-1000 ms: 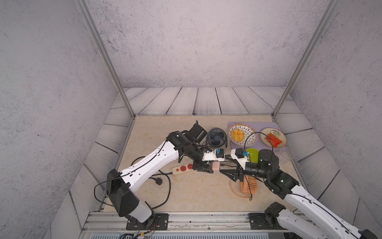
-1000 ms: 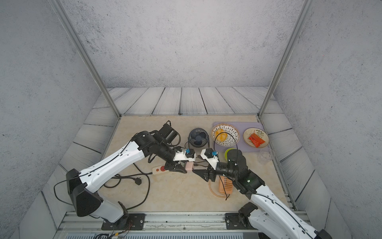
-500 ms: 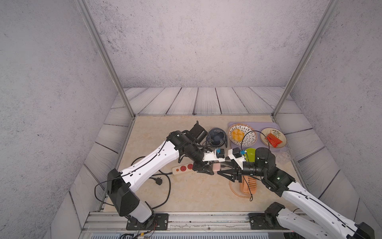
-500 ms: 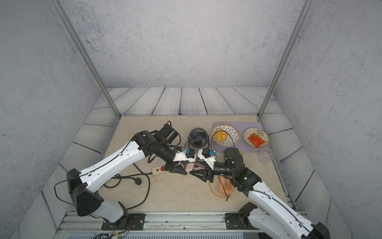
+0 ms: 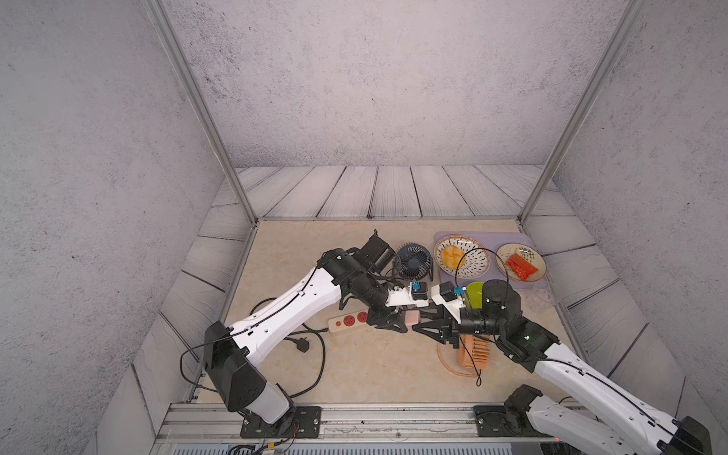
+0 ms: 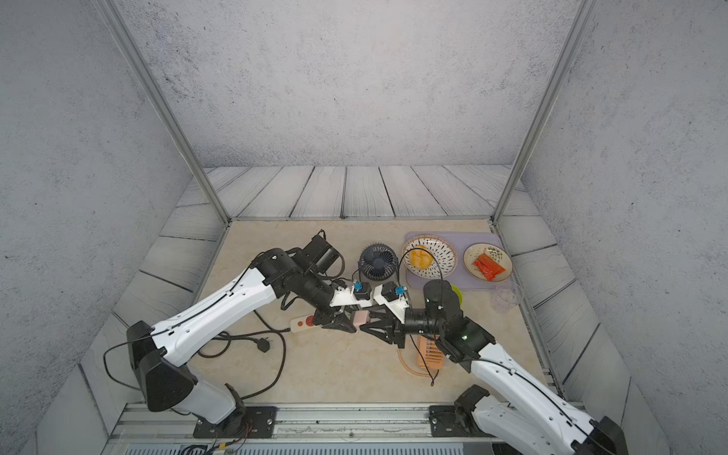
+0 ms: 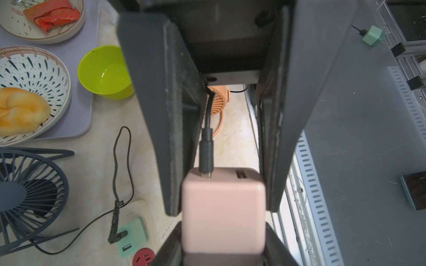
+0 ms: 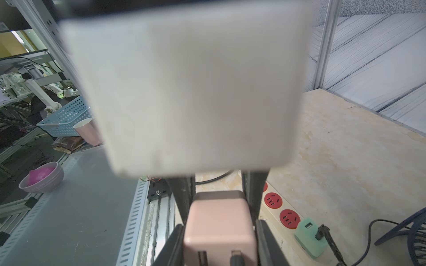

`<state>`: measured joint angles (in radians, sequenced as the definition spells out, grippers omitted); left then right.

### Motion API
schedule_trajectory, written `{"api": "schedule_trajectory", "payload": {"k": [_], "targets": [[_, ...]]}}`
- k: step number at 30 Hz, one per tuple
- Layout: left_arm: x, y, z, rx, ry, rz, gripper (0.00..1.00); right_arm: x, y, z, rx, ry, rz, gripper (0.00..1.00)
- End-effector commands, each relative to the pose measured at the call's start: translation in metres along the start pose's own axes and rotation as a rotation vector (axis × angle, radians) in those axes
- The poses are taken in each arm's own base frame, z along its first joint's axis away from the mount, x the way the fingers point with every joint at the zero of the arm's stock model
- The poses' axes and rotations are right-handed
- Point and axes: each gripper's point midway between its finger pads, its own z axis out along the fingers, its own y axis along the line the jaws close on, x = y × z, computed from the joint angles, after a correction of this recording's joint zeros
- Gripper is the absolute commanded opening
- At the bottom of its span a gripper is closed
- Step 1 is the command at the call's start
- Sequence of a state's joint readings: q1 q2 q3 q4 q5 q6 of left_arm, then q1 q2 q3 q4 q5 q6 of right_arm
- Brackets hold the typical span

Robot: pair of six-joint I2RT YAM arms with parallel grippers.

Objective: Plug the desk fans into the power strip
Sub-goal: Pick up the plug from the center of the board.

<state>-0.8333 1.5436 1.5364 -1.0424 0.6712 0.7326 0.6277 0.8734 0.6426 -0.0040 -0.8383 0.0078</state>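
Tabletop: right gripper nearer pink adapter

Beige tabletop: power strip, navy fan, orange fan, lilac tray.

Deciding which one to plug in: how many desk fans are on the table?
2. The dark blue fan stands toward the back, beside the purple mat; the orange fan lies nearer the front, partly under the right arm. More may be hidden.
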Motion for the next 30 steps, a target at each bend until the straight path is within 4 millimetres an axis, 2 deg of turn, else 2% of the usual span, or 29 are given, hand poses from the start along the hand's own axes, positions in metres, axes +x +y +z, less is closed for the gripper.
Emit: {"api": "schedule_trajectory", "payload": {"k": [1, 8, 11, 12, 13, 17, 20, 25, 30], "targets": [[-0.014, -0.006, -0.005, 0.024, -0.049, 0.012, 0.32, -0.007, 0.002, -0.001, -0.001, -0.006, -0.024, 0.42], [-0.015, -0.007, -0.005, 0.037, -0.055, -0.010, 0.33, -0.008, 0.004, -0.002, -0.004, -0.017, -0.030, 0.39], [-0.014, -0.006, -0.003, 0.035, -0.056, -0.010, 0.33, -0.004, 0.002, -0.002, 0.006, -0.003, -0.038, 0.18], [-0.015, -0.005, -0.003, 0.033, -0.056, -0.015, 0.34, -0.003, 0.002, -0.002, 0.010, 0.004, -0.037, 0.07], [-0.016, -0.004, -0.006, 0.028, -0.059, -0.023, 0.37, -0.003, 0.001, -0.003, 0.023, 0.016, -0.036, 0.00], [-0.014, 0.000, -0.009, -0.006, -0.053, -0.031, 0.63, 0.002, -0.008, -0.007, 0.090, 0.029, -0.021, 0.00], [-0.009, 0.004, -0.013, -0.043, -0.036, -0.045, 0.74, 0.001, -0.013, -0.010, 0.134, 0.011, -0.011, 0.00], [0.003, 0.007, -0.032, -0.101, -0.045, -0.104, 0.81, 0.005, -0.023, -0.014, 0.208, 0.001, 0.001, 0.00], [0.023, 0.032, -0.064, -0.221, -0.115, -0.292, 0.86, 0.010, -0.034, -0.016, 0.272, 0.010, 0.046, 0.00]]}}
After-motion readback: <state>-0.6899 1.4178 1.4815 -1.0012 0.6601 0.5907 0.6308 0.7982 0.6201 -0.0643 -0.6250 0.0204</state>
